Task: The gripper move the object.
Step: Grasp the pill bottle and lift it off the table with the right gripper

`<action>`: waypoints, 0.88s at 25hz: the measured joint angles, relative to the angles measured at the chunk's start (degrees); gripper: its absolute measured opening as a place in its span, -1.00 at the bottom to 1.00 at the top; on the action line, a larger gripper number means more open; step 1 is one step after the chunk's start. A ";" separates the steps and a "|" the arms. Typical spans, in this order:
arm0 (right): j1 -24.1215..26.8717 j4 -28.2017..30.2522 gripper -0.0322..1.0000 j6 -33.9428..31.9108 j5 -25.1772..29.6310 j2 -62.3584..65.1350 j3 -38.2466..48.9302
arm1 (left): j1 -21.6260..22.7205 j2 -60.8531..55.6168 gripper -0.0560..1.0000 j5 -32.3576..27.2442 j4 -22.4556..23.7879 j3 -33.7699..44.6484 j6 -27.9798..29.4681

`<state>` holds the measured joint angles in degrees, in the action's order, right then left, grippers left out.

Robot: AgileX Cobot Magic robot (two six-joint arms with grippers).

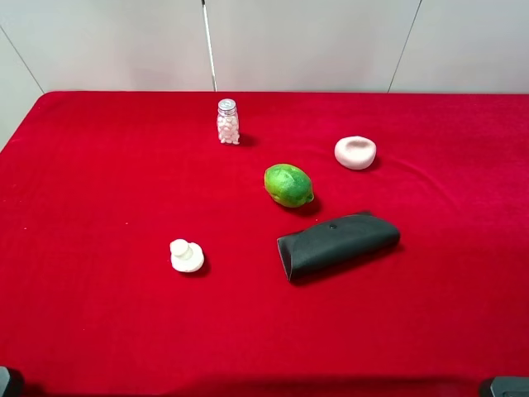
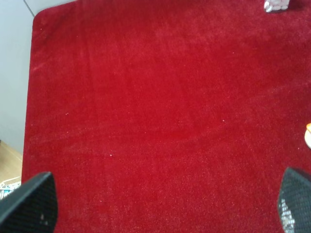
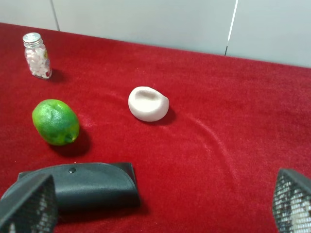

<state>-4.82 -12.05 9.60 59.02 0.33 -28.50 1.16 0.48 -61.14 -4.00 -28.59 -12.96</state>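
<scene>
- Red cloth [image 1: 91, 215] covered the whole table and lay bare on its left side.
- Over that bare stretch hung the left gripper [image 2: 163, 206], its two black fingers [image 2: 29, 206] spread wide with nothing between them. It was well apart from the task's thing, which showed only as a sliver at the edge of its wrist view.
- Toward the front, left of the middle, lay a white knobbed lump [image 1: 187, 255].
- Behind it and a little to its right, near the far edge of the cloth, the glass bottle [image 1: 227, 121] stood upright, full of white pills under a silver screw cap. Nothing touched it.
- The bottle looked light and stiff. Its smooth glass would likely be slippery and could break if dropped or pinched hard, and its narrow foot would let it tip at a nudge.
- The surest hold seemed to be across the glass body just under the cap, one finger on each side, closed gently.
- Right of the bottle and nearer the front sat a green fruit [image 1: 288, 185], well apart from it.
- In front of the fruit lay a dark pouch [image 1: 337, 244] on its side.
- Farther right and back rested a pale bowl-shaped piece [image 1: 355, 152].
- On the right, the right gripper [image 3: 160, 206] hung near the pouch with its mesh-faced fingers [image 3: 29, 206] at full spread, holding nothing. The bottle stood far off across the fruit.
</scene>
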 joint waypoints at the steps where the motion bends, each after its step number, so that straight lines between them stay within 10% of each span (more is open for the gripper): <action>1: 0.00 -0.07 0.41 0.00 0.00 0.00 0.00 | 0.00 0.00 0.77 0.00 0.00 0.00 0.00; 22: 0.00 -4.29 0.41 0.00 -0.67 -6.85 -2.43 | 0.00 0.00 0.77 0.00 0.00 0.00 0.00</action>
<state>-4.82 -16.34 9.61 58.34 -6.52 -30.93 1.16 0.48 -61.14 -4.00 -28.59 -12.96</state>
